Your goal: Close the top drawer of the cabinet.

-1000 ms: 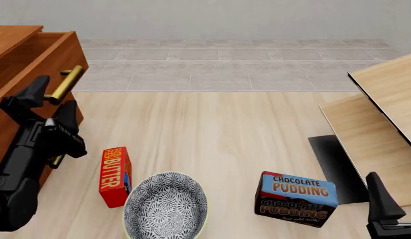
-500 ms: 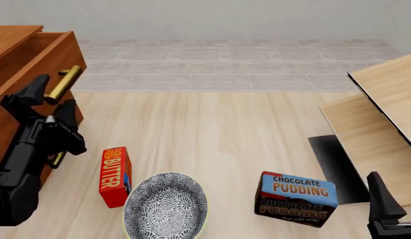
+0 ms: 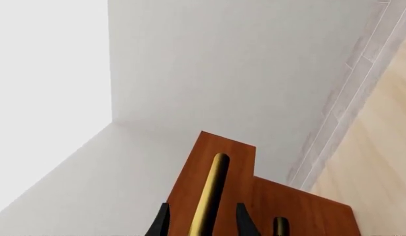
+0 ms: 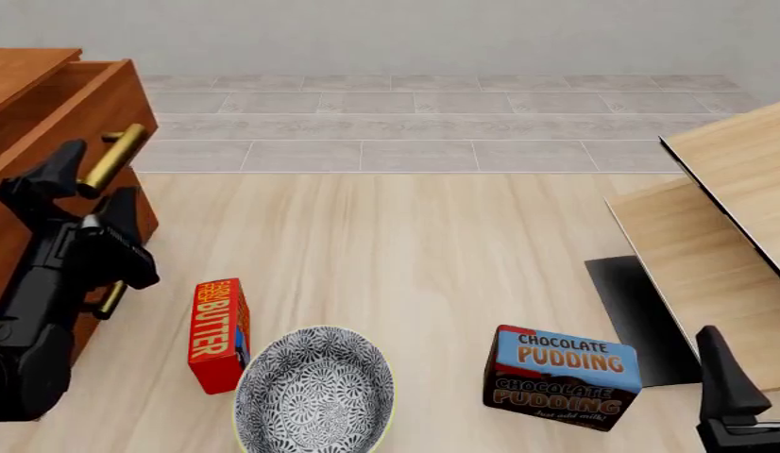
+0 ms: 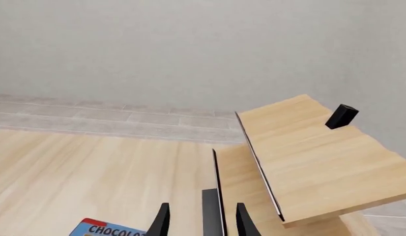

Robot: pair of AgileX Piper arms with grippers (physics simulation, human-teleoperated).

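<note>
The pale wooden bench (image 4: 403, 255) holds the cabinet (image 4: 19, 85) at its far left. The top drawer (image 4: 81, 99) sticks out a bit. The left gripper (image 4: 94, 203) is spread wide around the drawer's gold handle (image 4: 117, 154). The right gripper (image 5: 200, 219) waits low on the right, spread open and holding nothing.

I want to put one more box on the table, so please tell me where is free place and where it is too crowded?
The broad middle is bare, between the cabinet and the pale wooden panels, beyond the butter box, bowl and pudding box. A smaller gap lies between the bowl and pudding box. The near-left is crowded: the left gripper sits at the top drawer.
</note>
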